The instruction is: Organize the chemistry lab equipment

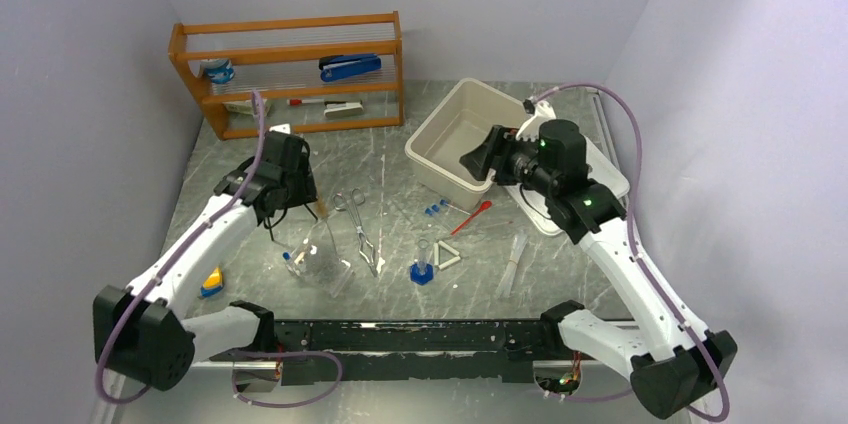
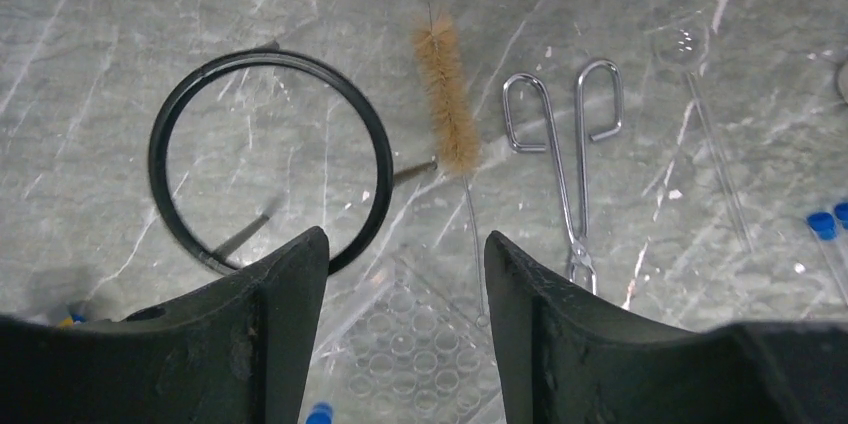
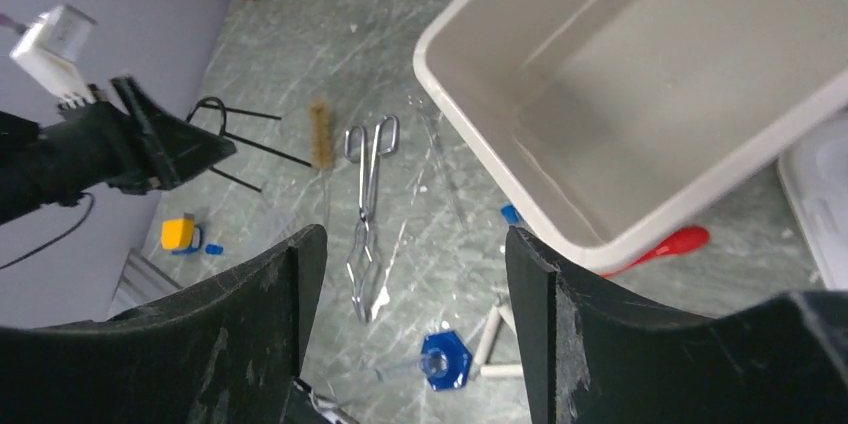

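Left claw [image 2: 405,239]: spread, empty, hovering near brush [image 2: 447,94] and tripod ring [image 2: 157,159]. Likely pick, brush: centre jaws across bristles, clear of ring. Right claw [image 3: 415,236]: spread, empty, by tub [image 3: 650,64].

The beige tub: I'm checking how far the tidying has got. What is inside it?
Nothing shows inside the tub: the floor seen from the right wrist is bare. The far corner runs out of that picture, and from above the right jaws cover part of the floor.

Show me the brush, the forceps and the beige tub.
brush [image 2: 447,94], left wrist view, on the bristles.
forceps [image 2: 578,247], left wrist view, on the pivot.
tub [image 3: 680,54], right wrist view, on its bare floor.
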Robot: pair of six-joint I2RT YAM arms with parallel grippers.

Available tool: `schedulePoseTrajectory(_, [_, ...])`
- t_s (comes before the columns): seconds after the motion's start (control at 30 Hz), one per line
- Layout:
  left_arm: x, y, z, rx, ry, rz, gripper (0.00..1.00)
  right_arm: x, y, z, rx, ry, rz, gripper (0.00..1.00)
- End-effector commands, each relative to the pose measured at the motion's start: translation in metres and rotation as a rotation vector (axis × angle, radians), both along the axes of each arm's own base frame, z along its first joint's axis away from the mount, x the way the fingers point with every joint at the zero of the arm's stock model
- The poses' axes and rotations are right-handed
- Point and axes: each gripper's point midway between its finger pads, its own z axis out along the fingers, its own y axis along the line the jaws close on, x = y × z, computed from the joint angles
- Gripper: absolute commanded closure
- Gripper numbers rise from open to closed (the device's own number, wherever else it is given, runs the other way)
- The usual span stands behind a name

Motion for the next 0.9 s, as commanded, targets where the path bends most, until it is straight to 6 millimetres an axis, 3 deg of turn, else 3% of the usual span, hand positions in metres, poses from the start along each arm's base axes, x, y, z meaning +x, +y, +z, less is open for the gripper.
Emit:
schedulePoseTrajectory(0.0, [0.035, 0.000, 0.003, -0.015, -0.065, 0.035, 0.37, 0.025, 0.006, 0.014, 0.025, -0.086, -0.066, 0.32])
schedulePoseTrajectory(0.17, [0.051, 0.007, 0.000, -0.006, -0.038, 0.048, 0.38, 0.036, 0.023, 0.007, 0.076, -0.090, -0.058, 0.35])
schedulePoseTrajectory(0.27, [0.051, 0.022, -0.005, 0.088, 0.012, 0.067, 0.37, 0.039, 0.032, 0.003, 0.083, -0.071, -0.055, 0.37])
schedulePoseTrajectory(0.4, [0.056, 0.027, -0.015, 0.113, 0.041, 0.065, 0.42, 0.039, 0.039, -0.004, 0.086, -0.043, -0.067, 0.41])
schedulePoseTrajectory(0.63, [0.058, 0.026, -0.030, 0.106, 0.090, 0.026, 0.65, 0.030, 0.039, 0.004, 0.130, -0.070, -0.092, 0.46])
schedulePoseTrajectory(0.77, [0.059, 0.028, -0.022, 0.109, 0.061, 0.021, 0.93, 0.029, 0.038, 0.008, 0.111, -0.073, -0.093, 0.49])
schedulePoseTrajectory(0.87, [0.063, 0.028, -0.005, 0.104, 0.010, 0.028, 0.95, 0.027, 0.035, 0.018, 0.099, -0.102, -0.094, 0.51])
